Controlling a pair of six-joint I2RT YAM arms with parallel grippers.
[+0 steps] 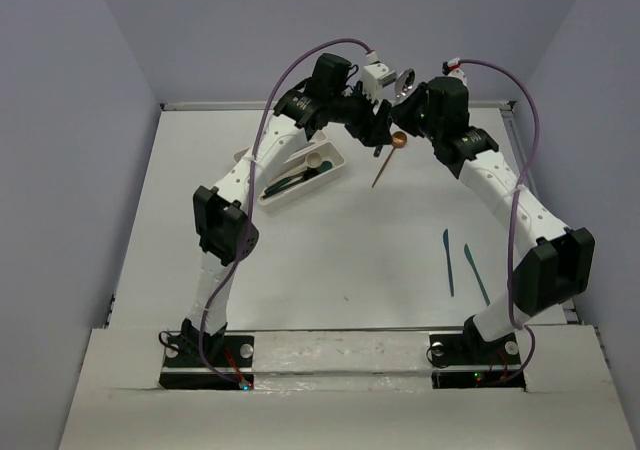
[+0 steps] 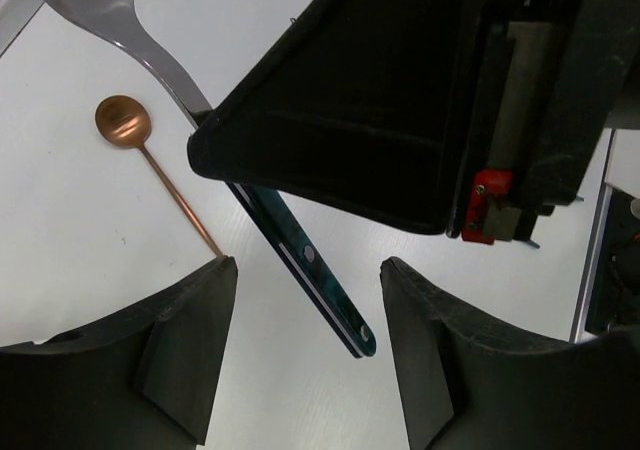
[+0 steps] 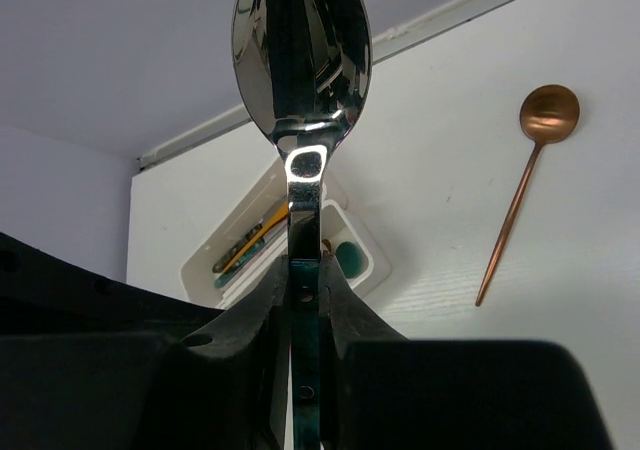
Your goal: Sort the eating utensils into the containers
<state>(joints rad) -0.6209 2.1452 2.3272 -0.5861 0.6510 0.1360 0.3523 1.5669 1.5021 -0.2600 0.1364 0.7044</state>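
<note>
The right end effector [image 3: 304,280] clamps the silver spoon [image 3: 300,50] by its handle, bowl pointing outward, near the copper spoon [image 3: 515,195] (left end effector [image 2: 307,270] gapes apart).

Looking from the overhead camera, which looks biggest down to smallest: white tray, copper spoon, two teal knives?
1. White tray
2. Left teal knife and right teal knife, too alike to rank
3. Copper spoon, smallest

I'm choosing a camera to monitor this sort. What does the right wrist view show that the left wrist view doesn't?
Only right wrist: the white trays, with utensils inside. Only left wrist: the silver spoon's teal handle end. Both: the left tool, the silver spoon clamped in the right tool, and the copper spoon lying on the table.
</note>
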